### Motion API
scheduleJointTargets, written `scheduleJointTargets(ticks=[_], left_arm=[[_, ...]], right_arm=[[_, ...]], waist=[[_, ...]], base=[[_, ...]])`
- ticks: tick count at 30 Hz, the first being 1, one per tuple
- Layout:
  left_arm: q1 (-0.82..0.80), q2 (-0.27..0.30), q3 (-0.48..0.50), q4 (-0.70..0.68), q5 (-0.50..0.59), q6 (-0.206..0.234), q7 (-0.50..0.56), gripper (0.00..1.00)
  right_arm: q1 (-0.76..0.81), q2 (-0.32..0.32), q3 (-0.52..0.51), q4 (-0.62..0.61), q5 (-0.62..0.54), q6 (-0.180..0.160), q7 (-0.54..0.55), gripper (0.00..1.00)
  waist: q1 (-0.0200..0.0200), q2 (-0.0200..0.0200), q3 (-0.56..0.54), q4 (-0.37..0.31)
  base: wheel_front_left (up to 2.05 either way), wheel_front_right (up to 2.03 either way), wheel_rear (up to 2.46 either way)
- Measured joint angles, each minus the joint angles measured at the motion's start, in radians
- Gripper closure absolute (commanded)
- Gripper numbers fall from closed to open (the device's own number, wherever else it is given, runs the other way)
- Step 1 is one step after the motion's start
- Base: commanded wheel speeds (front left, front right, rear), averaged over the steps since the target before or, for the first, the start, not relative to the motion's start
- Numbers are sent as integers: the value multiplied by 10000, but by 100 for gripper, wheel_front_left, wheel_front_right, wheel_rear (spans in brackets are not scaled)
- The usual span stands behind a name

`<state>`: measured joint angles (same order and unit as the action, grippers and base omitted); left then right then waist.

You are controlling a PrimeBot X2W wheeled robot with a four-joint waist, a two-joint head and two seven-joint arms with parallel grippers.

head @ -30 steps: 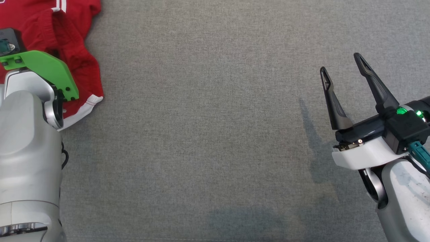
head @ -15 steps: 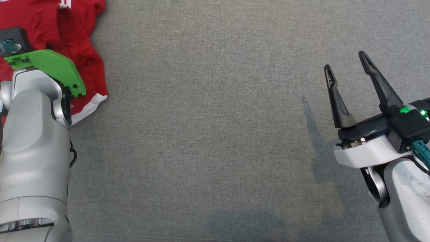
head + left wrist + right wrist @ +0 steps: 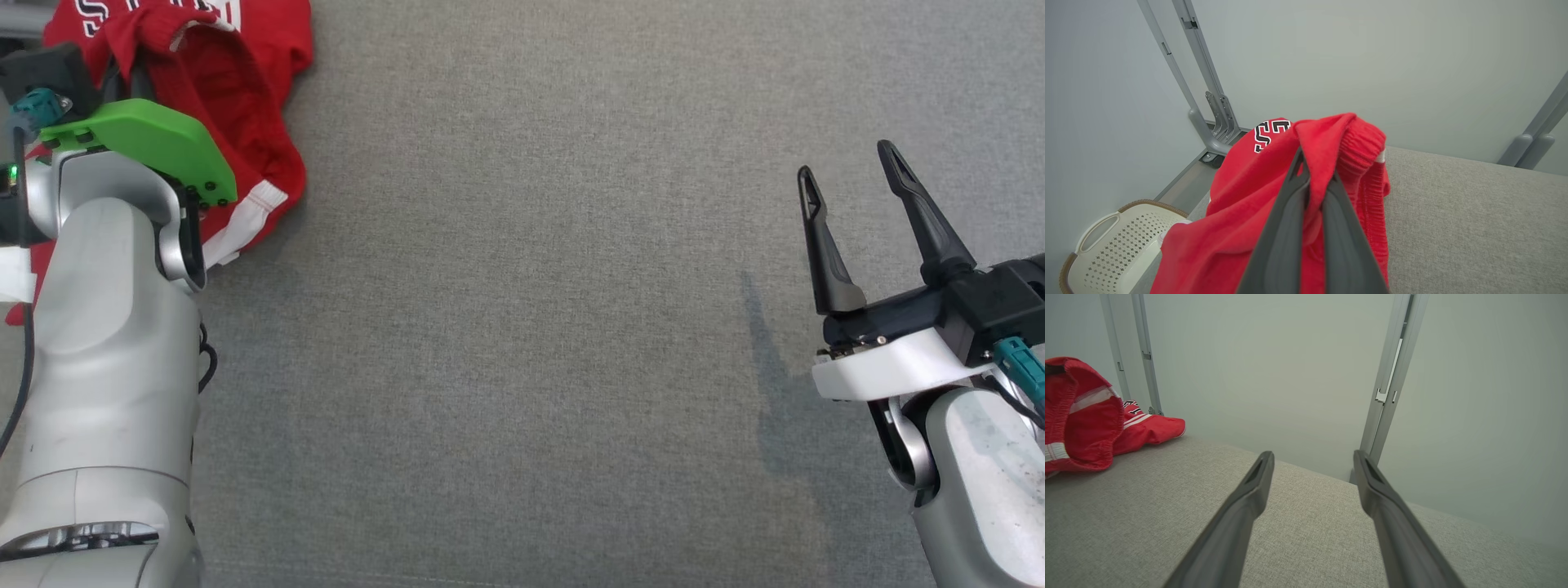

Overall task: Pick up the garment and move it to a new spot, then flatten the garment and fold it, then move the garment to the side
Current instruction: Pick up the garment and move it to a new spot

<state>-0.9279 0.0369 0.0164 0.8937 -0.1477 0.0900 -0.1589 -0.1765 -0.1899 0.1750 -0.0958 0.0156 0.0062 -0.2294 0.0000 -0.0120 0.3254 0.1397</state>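
Currently my left end effector (image 3: pixel 1316 167) grips the red garment (image 3: pixel 1241 212), so pickup looks underway; my right end effector (image 3: pixel 847 159) stands wide. Next: carry it across the surface (image 3: pixel 522 327).

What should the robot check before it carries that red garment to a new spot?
1. Left gripper shut on the red garment: ok.
2. Fold of cloth pinched between both fingers: ok.
3. Garment lifted fully off the grey surface: not ok, part lies on it.
4. Right gripper open, apart from the cloth: ok.
5. Grip firm enough for the carry: cannot tell.
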Motion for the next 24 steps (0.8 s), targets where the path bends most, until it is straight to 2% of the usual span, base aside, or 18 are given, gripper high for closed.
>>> scheduleJointTargets(ticks=[5,15,19,24], left_arm=[[6,-234,-357,-309,-69,-470,-731,100],[444,-234,-798,-681,-556,-1083,-755,100],[803,-209,-911,-876,-961,-1187,-757,100],[1414,-209,-1544,-945,-1971,-1354,-736,100]], right_arm=[[61,67,-82,366,249,-84,-88,0],[488,431,15,819,477,-94,-130,0],[678,606,151,876,510,-92,-178,0],[856,677,263,876,552,-92,-196,0]], waist=[[0,0,-568,72],[0,0,-1719,-12],[-1,0,-2137,-257],[-1,0,-2415,-822]], base=[[0,0,0],[0,0,0],[0,0,0],[0,0,0]])
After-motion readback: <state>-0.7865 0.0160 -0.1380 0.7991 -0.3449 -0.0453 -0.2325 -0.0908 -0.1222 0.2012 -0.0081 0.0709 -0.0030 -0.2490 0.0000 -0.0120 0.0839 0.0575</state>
